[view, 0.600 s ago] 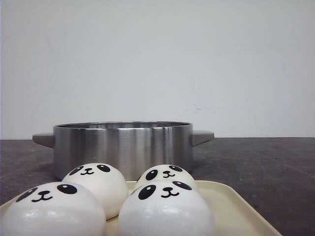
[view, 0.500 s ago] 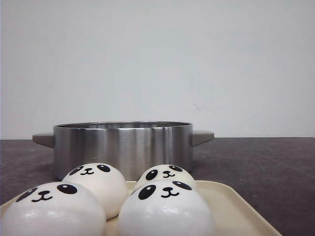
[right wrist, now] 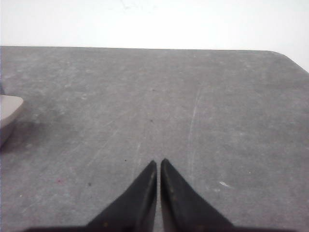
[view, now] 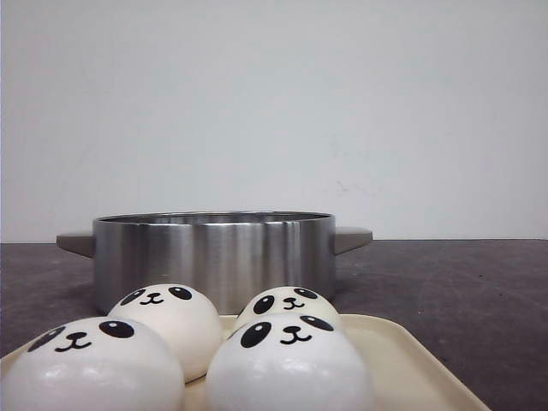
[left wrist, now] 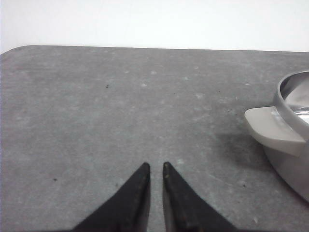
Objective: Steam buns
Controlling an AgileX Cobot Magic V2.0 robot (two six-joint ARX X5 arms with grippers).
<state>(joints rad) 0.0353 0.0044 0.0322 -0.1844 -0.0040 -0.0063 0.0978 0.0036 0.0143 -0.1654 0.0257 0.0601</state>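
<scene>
Four white panda-faced buns [view: 287,360] sit crowded together on a cream tray [view: 402,364] at the near edge of the dark table [view: 462,291]. A steel pot [view: 214,257] with two side handles stands just behind the tray, toward twelve o'clock from it, with no lid on it.

The left gripper [left wrist: 155,168] hangs over bare table, the pot's handle off toward its two o'clock. Its jaws are almost closed, with a thin gap between the tips, and hold nothing. The right gripper [right wrist: 158,164] is also over bare table, tips together and empty, with the pot's other handle toward ten o'clock.

The likely trouble is the buns' glossy, domed skin: narrow jaws could slip off or squash one. Because they touch, lifting one may nudge a neighbour off the tray. A bun could also catch the pot's rim.
</scene>
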